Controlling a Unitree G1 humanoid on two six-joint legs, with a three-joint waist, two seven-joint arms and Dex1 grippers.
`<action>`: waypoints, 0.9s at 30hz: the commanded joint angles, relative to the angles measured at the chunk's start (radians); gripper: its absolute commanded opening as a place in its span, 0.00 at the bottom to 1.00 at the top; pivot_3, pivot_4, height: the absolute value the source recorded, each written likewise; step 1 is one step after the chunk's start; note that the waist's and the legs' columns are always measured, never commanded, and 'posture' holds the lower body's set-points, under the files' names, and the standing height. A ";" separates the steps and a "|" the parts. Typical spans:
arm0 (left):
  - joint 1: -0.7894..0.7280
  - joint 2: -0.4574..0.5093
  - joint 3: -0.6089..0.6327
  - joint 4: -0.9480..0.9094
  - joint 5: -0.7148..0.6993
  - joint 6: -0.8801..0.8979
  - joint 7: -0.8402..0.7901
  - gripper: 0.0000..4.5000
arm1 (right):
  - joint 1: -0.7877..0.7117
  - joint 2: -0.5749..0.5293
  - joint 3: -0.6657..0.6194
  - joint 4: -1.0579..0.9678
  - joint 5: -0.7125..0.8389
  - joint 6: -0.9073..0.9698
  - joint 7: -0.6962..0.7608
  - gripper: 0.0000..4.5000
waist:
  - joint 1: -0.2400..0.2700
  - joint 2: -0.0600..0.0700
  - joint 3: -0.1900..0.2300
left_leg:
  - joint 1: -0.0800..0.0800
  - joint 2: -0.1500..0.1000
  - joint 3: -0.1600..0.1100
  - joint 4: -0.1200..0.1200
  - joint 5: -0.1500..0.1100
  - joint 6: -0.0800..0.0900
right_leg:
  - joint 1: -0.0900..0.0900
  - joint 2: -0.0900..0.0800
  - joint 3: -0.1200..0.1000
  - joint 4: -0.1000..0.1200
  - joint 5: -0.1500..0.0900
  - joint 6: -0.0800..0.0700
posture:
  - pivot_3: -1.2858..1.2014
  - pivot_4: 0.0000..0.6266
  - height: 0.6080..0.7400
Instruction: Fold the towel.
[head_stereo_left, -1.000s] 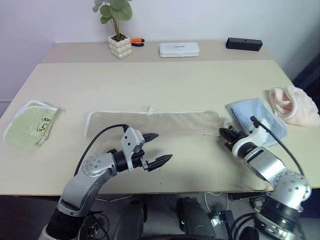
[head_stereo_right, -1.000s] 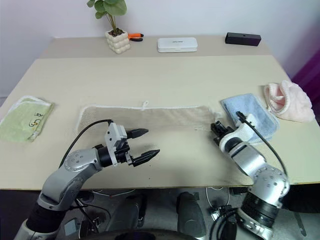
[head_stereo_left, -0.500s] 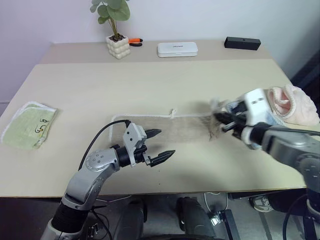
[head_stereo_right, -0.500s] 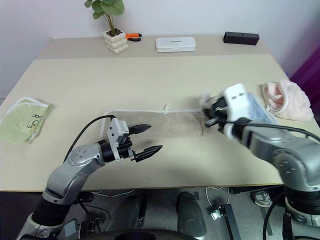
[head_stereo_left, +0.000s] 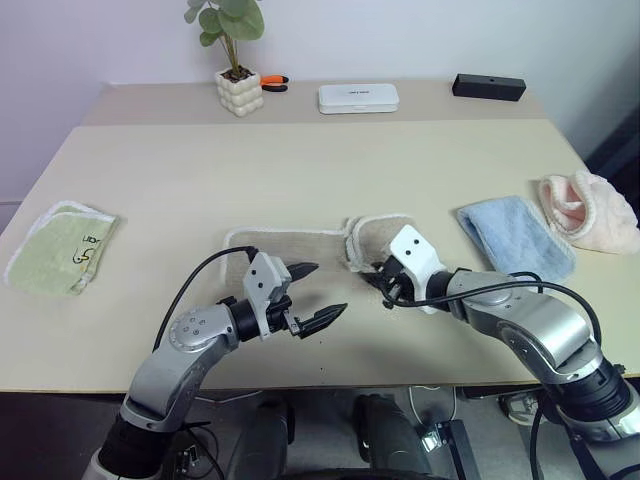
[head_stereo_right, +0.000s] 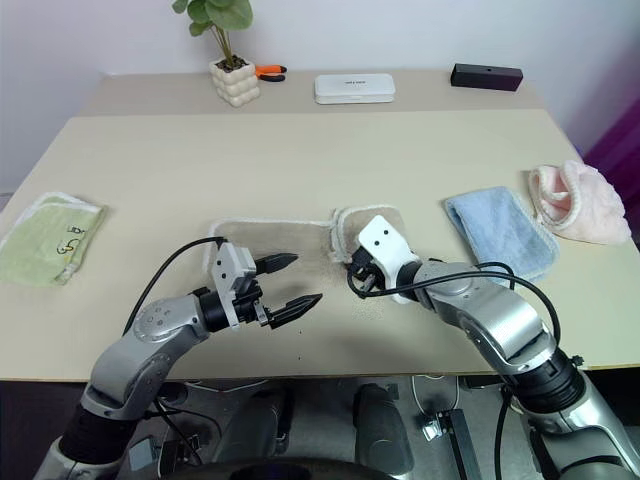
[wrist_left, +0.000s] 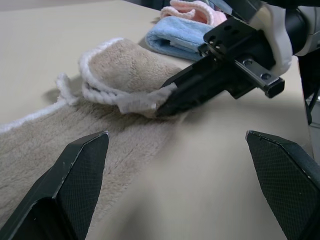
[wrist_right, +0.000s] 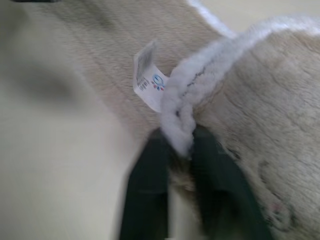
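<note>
Beige tabletop (head_stereo_left: 300, 170) is carrying the towel (head_stereo_left: 300, 245) near the front edge, its right end doubled over. Right gripper (head_stereo_right: 362, 281) is pinching that folded corner, the corded edge sitting between its fingers. Left gripper (head_stereo_left: 322, 297) is hovering beside the cloth, fingers spread wide. Light blue towel (head_stereo_left: 515, 238), pink cloth (head_stereo_left: 590, 210) and green towel (head_stereo_left: 60, 250) are lying aside.
</note>
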 joint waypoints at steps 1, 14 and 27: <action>0.003 0.006 0.000 -0.034 0.003 -0.005 -0.001 1.00 | 0.019 -0.013 -0.068 -0.063 -0.019 -0.041 0.040 0.60 | 0.000 0.000 0.000 | 0.000 0.000 0.000 0.000 0.000 0.000 | 0.000 0.000 0.000 0.000 0.000 0.000 | 0.52 0.24 0.99; -0.015 0.004 0.021 0.004 0.008 -0.010 0.016 1.00 | -0.043 0.113 -0.187 0.237 -0.123 -0.261 0.108 0.01 | -0.004 -0.001 0.000 | 0.001 0.001 0.001 0.000 0.000 0.000 | 0.000 0.001 0.000 0.000 0.001 0.000 | 0.52 0.24 0.99; 0.170 0.013 0.123 -0.119 0.012 0.030 0.149 1.00 | -0.048 0.237 -0.127 0.427 -0.279 -0.483 0.177 0.06 | -0.004 -0.001 -0.001 | 0.003 0.001 0.000 0.000 0.000 0.000 | 0.002 0.000 0.000 0.000 0.002 0.001 | 0.52 0.24 0.99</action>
